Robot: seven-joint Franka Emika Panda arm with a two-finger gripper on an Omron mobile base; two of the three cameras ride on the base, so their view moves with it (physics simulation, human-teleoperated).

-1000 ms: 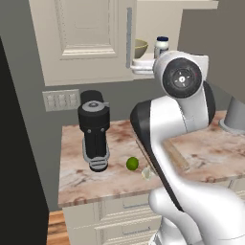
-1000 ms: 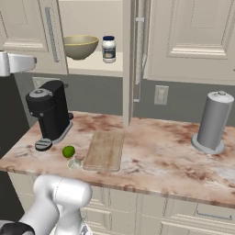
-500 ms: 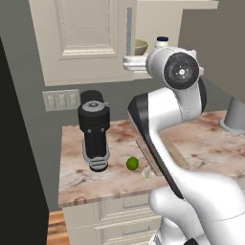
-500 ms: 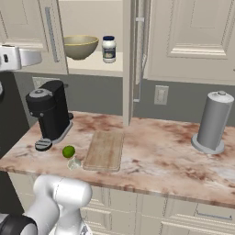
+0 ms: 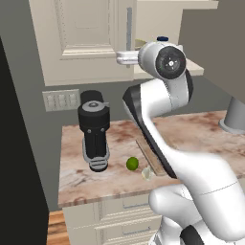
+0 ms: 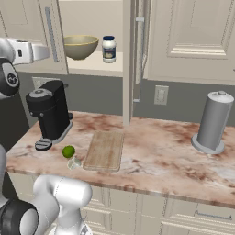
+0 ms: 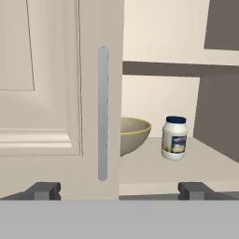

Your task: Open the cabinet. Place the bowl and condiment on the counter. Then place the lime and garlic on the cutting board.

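Note:
The cabinet (image 6: 183,41) stands open, its right door (image 7: 51,93) swung out, the left one shut with the bar handle (image 7: 103,112) facing me. On the shelf inside sit the olive-yellow bowl (image 6: 80,46) (image 7: 134,133) and the white condiment jar (image 6: 109,48) (image 7: 174,138) with its blue lid. My gripper (image 7: 120,191) (image 6: 46,53) (image 5: 119,58) hangs open and empty in front of the left door's edge, short of the shelf. On the counter (image 6: 160,158) lie the lime (image 6: 68,151) (image 5: 132,163) and garlic (image 6: 75,162) (image 5: 147,173), just left of the cutting board (image 6: 104,149).
A black coffee machine (image 6: 49,112) (image 5: 94,129) stands at the counter's left end below my hand. The right door's edge (image 6: 130,59) juts out over the counter. A grey paper towel holder (image 6: 211,121) is at the right.
My hand has risen a little and shifted toward the closed left door and the shelf. The jaws stay open. Nothing on the shelf or counter has moved.

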